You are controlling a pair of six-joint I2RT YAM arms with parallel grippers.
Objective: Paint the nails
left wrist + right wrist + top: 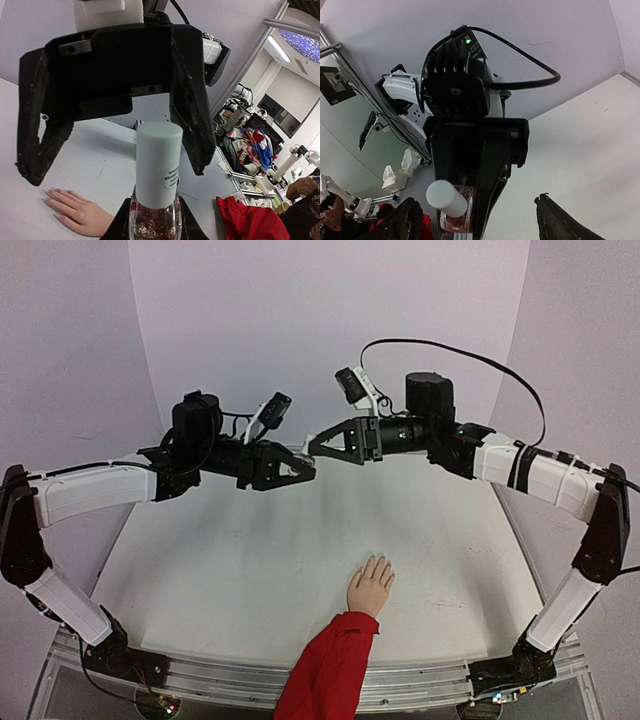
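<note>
The nails (378, 561) sit on the mannequin hand (370, 587), palm down near the table's (200, 570) front edge; uncapping looks like the step in hand.
Both arms reach inward above the table. The left gripper (298, 469) clamps the bottle (155, 215), its cap (158, 160) facing the right gripper (314, 446), jaws spread wide. I'd centre the cap, close squarely, then twist without tilting.

I am making out no readable words; I am seeing tiny blurred print on a round sticker (171, 179) on the pale cap (157, 150) of the nail polish bottle (155, 220)
</note>
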